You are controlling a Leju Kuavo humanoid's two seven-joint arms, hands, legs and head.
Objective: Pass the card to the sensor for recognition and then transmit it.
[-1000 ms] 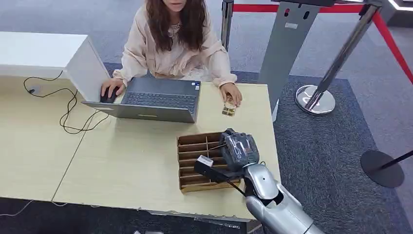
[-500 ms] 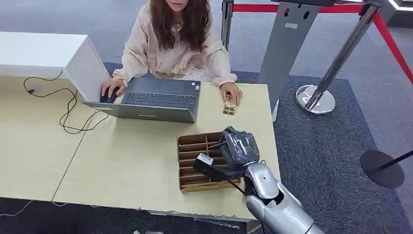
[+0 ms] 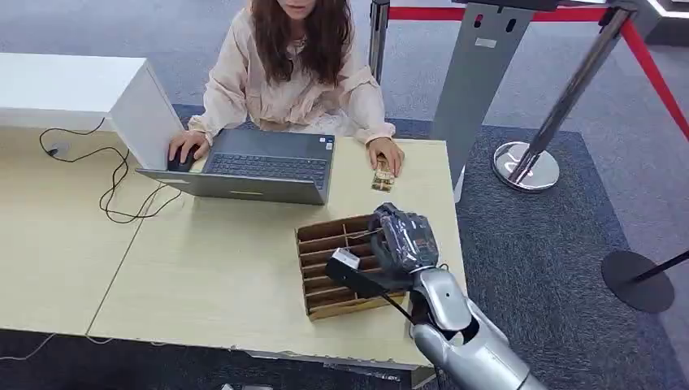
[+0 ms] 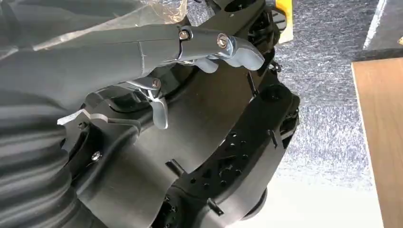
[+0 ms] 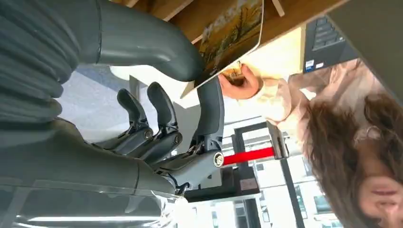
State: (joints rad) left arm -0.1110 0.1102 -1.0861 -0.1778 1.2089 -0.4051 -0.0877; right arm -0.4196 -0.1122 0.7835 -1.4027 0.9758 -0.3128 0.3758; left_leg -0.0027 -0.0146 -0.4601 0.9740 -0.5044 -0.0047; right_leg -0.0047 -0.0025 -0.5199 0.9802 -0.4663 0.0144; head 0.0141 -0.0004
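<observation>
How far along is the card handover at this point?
Early stage. Done: the right hand pinches a card between thumb and fingers, seen in the right wrist view. In hand: that hand is above the cardboard divider tray, so the card looks freshly drawn. Left: showing it to the sensor, then passing it on.

I can't read any text; the sticker on the laptop [image 3: 258, 165] is too small for me.
</observation>
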